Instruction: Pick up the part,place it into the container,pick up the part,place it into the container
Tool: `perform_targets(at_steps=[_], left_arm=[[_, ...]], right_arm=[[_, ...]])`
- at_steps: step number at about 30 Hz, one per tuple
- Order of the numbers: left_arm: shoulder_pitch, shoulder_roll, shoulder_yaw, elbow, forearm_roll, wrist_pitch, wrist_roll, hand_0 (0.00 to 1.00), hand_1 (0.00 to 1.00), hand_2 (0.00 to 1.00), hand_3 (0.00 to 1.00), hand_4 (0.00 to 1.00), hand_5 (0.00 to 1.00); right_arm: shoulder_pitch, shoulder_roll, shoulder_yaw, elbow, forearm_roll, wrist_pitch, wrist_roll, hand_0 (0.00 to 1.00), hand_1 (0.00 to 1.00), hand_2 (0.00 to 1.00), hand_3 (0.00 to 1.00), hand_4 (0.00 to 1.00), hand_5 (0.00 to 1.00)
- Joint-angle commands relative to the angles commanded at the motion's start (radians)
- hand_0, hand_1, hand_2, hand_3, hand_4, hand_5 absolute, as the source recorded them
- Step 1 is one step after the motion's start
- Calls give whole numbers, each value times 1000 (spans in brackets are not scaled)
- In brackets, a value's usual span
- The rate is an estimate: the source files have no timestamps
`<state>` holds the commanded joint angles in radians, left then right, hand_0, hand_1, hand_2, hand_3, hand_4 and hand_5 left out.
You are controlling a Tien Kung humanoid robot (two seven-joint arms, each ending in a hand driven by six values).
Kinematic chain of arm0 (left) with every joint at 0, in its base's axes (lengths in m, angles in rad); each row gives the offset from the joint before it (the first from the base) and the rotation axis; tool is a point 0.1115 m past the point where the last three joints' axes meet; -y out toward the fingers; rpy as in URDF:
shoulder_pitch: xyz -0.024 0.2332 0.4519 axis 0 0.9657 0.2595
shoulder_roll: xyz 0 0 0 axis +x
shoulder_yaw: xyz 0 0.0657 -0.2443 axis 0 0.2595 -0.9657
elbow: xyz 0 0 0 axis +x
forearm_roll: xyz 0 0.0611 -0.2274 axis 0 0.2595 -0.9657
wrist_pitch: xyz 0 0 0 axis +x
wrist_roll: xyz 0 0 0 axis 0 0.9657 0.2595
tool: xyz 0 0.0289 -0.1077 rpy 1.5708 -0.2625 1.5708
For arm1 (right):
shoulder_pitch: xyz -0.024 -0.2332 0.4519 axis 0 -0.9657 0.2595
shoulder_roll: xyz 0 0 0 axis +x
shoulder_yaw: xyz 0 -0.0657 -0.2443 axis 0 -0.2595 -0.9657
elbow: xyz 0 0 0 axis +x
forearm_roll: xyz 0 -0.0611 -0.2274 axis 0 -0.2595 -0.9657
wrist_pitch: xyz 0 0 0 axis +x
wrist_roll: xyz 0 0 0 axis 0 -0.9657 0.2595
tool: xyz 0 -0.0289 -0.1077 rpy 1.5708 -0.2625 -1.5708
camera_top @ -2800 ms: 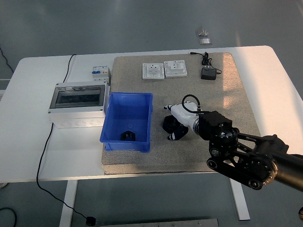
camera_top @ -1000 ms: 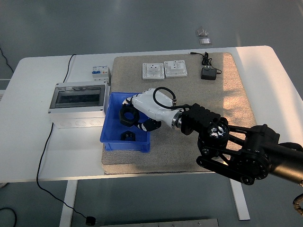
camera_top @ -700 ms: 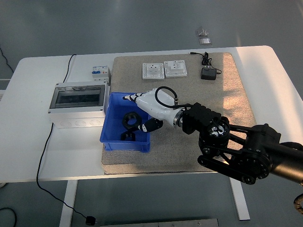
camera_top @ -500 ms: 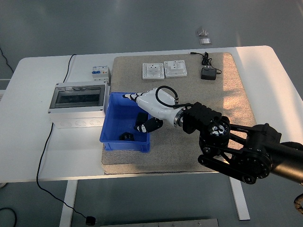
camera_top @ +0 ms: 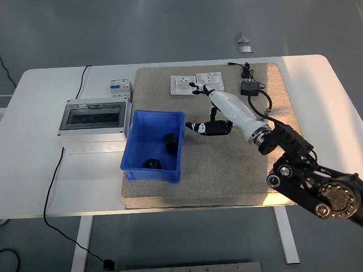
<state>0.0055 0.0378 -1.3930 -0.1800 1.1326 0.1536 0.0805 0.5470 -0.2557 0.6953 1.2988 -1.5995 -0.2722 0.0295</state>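
A blue container (camera_top: pixel 130 159) is seen left of centre in the frame, resting on a grey mat (camera_top: pixel 249 164) that covers the middle of the white counter (camera_top: pixel 39 170). Two black parts are observed inside it: one part (camera_top: pixel 169 142) leans against the right-hand wall, and a second part (camera_top: pixel 152 164) lies on the floor near the front wall, apart from the first. The right hand (camera_top: pixel 211 113), white with dark fingertips, is held above the mat just right of the container, clear of its rim; its fingers (camera_top: pixel 199 128) are spread apart and nothing is gripped. The black right arm (camera_top: pixel 309 181) enters from the lower right corner of the frame. A grey enclosure with a clear lid (camera_top: pixel 93 120) is noted on the counter, touching or just beside the container's left wall, with a small breaker unit (camera_top: pixel 119 87) behind it. Two white socket plates (camera_top: pixel 197 84) lie side by side at the upper centre of the mat, and a black power adapter (camera_top: pixel 249 88) with its cable is found to their right.
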Motion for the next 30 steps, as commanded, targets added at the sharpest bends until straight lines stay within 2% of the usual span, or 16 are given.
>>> perform_targets(at_steps=[5,6,11,12,13,18,19,23,24,29,30], left_arm=[[6,-9,5,0,1,0,-4,718,708,709,767,797,779],[8,-11,6,0,-1,1,-5,718,708,708,764,795,777],[13,-15,15,0,-8,6,-7,718,708,708,764,795,777],[13,-15,18,0,-8,7,-6,718,708,691,756,794,772],[13,-14,22,0,-7,9,-5,718,708,691,756,794,772],[4,-10,23,0,14,10,-1,718,708,691,756,794,772],[-1,-9,26,0,17,11,-1,718,708,683,743,788,764],[-13,-1,42,0,11,11,2,718,708,683,743,788,764],[-13,2,47,0,6,11,2,717,706,688,727,780,733],[-11,8,66,0,-7,7,3,717,706,688,727,780,733],[-11,9,68,0,-8,6,3,716,705,697,719,774,709]], right_arm=[[-144,-16,140,39,187,22,126,380,257,826,899,859,420],[-176,-19,170,41,227,29,151,529,359,792,816,877,456],[-307,-29,292,31,407,49,264,529,359,792,816,877,456],[-327,-28,312,31,438,52,282,612,477,749,749,901,513],[-347,-27,334,31,480,55,303,612,477,749,749,901,513],[-367,-8,388,38,653,69,356,612,477,749,749,901,513],[-365,-5,388,38,689,73,363,656,620,740,738,919,530],[-359,-1,381,35,803,84,376,656,620,740,738,919,530],[-359,0,381,34,836,86,379,725,694,745,735,958,582],[-367,3,400,34,957,89,390,725,694,745,735,958,582],[-371,3,405,34,979,90,391,763,716,749,734,973,603]])
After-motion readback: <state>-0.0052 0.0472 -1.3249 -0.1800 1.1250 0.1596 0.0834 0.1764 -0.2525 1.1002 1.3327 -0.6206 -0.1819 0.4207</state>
